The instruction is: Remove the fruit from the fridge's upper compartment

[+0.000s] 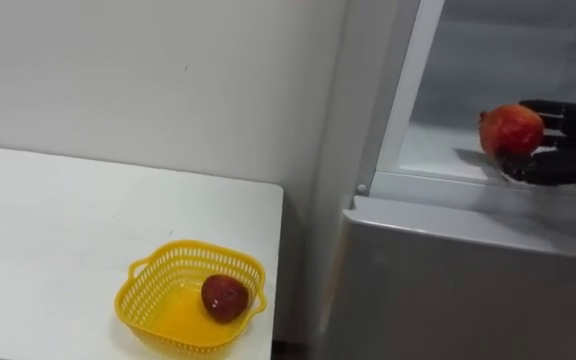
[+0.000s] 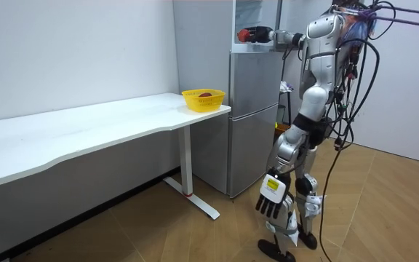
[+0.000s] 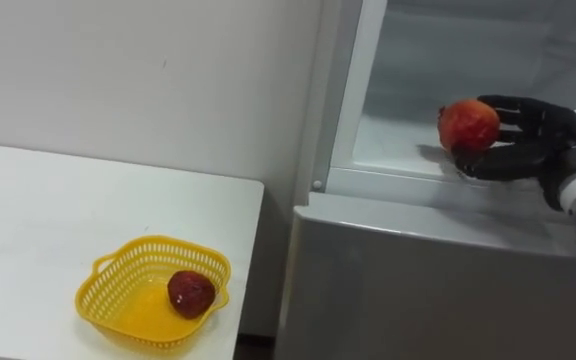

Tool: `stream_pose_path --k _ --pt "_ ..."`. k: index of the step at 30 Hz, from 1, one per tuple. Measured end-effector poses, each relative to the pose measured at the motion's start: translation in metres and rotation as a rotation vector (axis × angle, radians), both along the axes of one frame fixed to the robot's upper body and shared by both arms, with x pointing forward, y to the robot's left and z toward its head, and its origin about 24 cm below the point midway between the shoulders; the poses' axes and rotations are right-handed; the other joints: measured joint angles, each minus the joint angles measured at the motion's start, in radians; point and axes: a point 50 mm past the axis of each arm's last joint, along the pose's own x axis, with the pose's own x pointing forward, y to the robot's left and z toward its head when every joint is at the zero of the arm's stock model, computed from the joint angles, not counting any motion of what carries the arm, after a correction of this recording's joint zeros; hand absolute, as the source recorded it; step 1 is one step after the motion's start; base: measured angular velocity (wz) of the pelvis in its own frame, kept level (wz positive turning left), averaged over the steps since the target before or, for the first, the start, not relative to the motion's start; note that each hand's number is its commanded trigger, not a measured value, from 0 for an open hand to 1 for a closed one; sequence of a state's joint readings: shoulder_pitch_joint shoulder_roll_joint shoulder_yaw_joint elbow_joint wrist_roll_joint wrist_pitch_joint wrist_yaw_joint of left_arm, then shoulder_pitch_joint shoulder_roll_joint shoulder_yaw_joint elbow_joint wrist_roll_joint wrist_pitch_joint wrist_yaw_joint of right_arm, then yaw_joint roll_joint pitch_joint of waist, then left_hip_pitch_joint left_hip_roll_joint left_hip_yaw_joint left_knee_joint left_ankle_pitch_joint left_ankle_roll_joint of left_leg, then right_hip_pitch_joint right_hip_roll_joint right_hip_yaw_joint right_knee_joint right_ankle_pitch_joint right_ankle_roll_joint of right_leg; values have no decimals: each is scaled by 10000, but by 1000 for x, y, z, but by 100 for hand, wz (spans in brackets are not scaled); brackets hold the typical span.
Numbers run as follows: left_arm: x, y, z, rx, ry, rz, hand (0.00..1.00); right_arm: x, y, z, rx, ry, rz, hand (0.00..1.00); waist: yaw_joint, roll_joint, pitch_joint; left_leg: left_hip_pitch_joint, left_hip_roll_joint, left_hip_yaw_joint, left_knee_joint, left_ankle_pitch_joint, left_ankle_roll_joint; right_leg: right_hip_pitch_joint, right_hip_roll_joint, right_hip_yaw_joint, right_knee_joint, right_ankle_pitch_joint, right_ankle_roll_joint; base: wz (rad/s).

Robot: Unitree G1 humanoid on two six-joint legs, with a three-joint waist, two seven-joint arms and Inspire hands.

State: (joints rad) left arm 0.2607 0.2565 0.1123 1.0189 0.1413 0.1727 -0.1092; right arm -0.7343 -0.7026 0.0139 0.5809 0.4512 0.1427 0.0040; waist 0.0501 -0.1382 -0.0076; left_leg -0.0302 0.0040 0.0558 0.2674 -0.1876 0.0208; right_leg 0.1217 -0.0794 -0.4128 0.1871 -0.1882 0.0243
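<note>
The right hand [image 1: 566,152] grips a red fruit [image 1: 511,130] at the fridge [image 1: 448,280] shelf's edge. The left hand [image 2: 271,198] hangs relaxed.

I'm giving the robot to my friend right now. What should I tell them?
Right hand: shut on the red fruit, near the front of the open upper fridge.
Left hand: open, hanging by the robot's side.
Yellow basket on the white table holds one dark red fruit.
Done: fruit gripped.
Left: bring it out, probably over to the basket, and let go.
</note>
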Motion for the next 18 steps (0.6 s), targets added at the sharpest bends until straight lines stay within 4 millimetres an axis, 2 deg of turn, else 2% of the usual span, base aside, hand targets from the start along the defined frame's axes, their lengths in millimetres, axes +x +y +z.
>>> stream_pose_path --k 4,6,9,13,15,18 --pt "3 -4 -1 -29 -115 -89 0 -9 21 -4 -202 -697 246 100 6 203 -12 -13 13 81 7 -2 4 -37 -4 57 3 0 0 -4" --pt "3 -6 -2 -134 -259 37 0 -14 35 -5 -232 -1026 575 100 -59 415 14 29 23 155 0 -8 14 -41 -20 158 21 0 -1 -6" --pt "4 -8 -3 -166 -375 63 0 -26 52 -8 -575 -1508 791 100 -152 627 -53 51 36 279 -55 -7 17 -91 -38 244 39 0 0 -7" --pt "0 -13 -5 -276 -331 122 0 -39 60 -13 -547 -1924 765 100 -194 756 -8 79 42 371 -100 -6 19 -80 -43 317 32 0 0 -7" --pt "0 -18 -7 -468 -409 343 0 -47 63 -11 -353 -2464 471 100 -235 853 49 72 63 444 -100 -13 28 -125 -30 418 26 10 -11 -10" --pt "-3 -24 -9 -646 -496 350 0 -62 61 -10 -171 -3170 97 100 -252 941 31 60 71 502 -125 -23 40 -156 -35 433 21 21 -7 -5"
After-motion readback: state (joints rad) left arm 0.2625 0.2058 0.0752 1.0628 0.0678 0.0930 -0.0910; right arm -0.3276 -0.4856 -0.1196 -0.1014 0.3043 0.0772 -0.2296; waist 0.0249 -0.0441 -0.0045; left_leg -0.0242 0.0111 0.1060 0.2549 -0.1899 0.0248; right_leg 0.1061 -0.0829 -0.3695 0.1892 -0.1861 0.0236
